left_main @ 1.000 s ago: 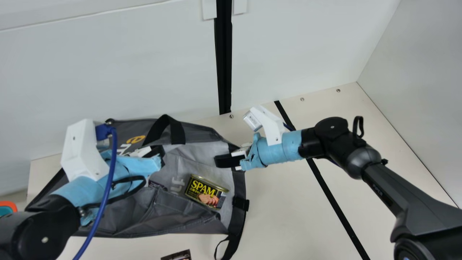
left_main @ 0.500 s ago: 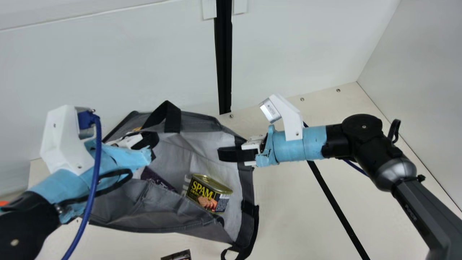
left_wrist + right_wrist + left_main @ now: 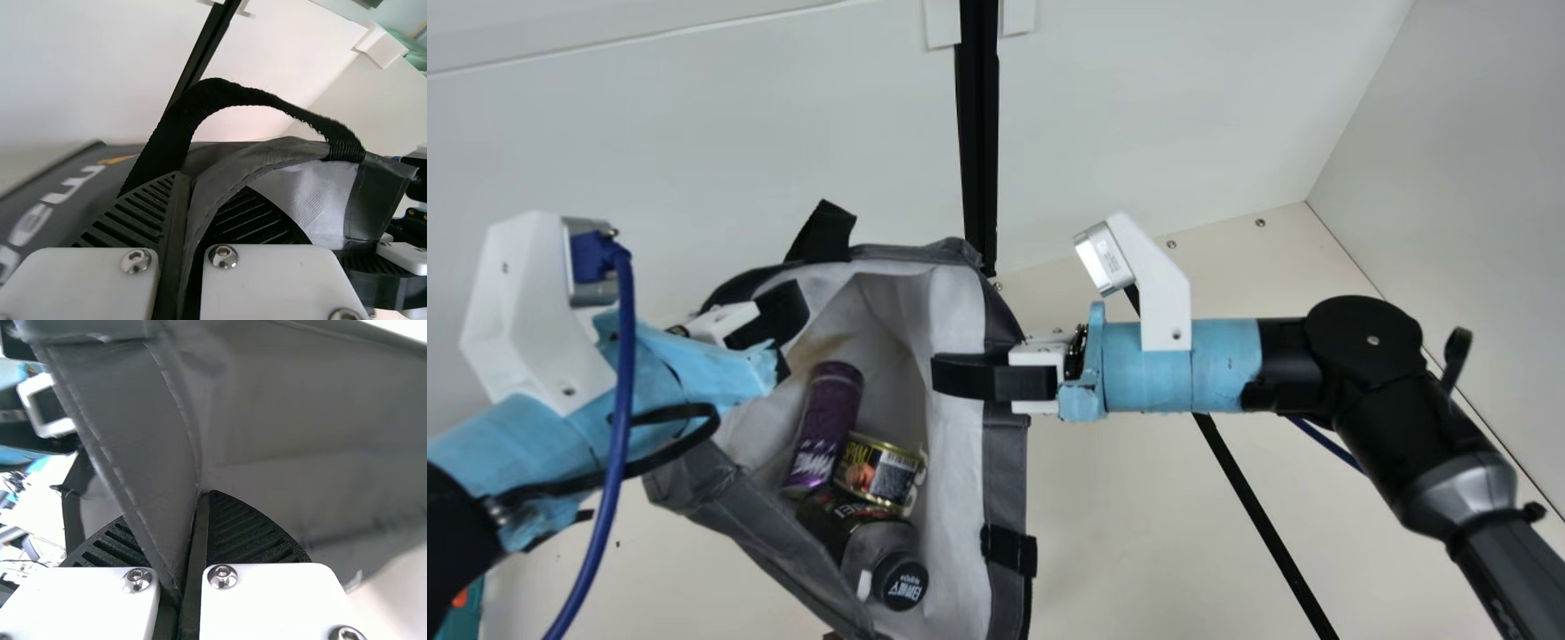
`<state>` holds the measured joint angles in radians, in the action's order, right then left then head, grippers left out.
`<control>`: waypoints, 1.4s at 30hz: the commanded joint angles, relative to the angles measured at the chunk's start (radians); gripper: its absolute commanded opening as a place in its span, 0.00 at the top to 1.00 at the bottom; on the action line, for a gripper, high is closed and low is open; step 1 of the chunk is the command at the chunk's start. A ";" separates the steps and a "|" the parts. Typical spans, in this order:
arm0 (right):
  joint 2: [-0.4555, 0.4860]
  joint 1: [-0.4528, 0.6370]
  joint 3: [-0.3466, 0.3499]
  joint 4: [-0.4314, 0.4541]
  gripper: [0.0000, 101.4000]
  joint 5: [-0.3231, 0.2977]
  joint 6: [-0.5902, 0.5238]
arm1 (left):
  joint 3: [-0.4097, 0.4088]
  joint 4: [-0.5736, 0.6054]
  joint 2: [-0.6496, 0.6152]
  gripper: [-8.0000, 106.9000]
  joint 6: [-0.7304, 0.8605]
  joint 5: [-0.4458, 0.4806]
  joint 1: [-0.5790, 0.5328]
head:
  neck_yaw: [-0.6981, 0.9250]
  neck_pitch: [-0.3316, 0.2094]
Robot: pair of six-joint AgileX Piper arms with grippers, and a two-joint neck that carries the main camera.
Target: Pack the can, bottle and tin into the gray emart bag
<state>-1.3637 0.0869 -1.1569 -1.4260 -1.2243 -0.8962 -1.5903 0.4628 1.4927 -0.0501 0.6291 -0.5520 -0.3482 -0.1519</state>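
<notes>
Left of the main view's centre, the left gripper (image 3: 790,336) is closed on the near-side fabric edge of the gray emart bag (image 3: 1007,471), a soft cloth bag with a pale lining; the left wrist view shows the fold pinched between two black ribbed fingers (image 3: 143,217). Across the opening, just right of the centre of the frame, the right gripper (image 3: 947,377) is clamped on the opposite rim, and its wrist view shows a stitched gray seam squeezed between its fingers. The bag hangs open between the two. Inside, nearest the left gripper, the slender purple can (image 3: 825,427) lies at a slant, its upper end a little below and to the right of that gripper in the frame. The short black-and-yellow tin (image 3: 879,471) is beside the can's lower part, below and left of the right gripper. Farthest from both, toward the bottom middle, lies the dark bottle with a round black cap (image 3: 900,580), the cap pointing lower right. A black webbing handle (image 3: 823,233) rises from the bag's upper rim. Outside, a black strip (image 3: 1254,507) crosses the cream table (image 3: 1120,533) at lower right.
</notes>
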 commanded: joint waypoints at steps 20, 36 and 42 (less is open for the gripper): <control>0.191 0.056 -0.127 0.036 1.00 0.004 0.343 | -0.387 0.011 0.033 0.84 -0.056 0.469 0.012 | -0.001 -0.023; 0.266 0.043 -0.209 0.481 1.00 0.004 0.596 | -0.230 0.214 0.056 0.84 0.099 0.591 -0.035 | -0.001 -0.023; 0.243 0.035 -0.206 0.565 1.00 0.004 0.607 | -0.171 0.251 0.101 0.84 0.200 0.591 -0.011 | -0.001 -0.023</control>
<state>-1.1148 0.1217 -1.3647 -0.8949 -1.2210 -0.2870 -1.7697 0.7135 1.5862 0.1194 1.2156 -0.5713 -0.3482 -0.1503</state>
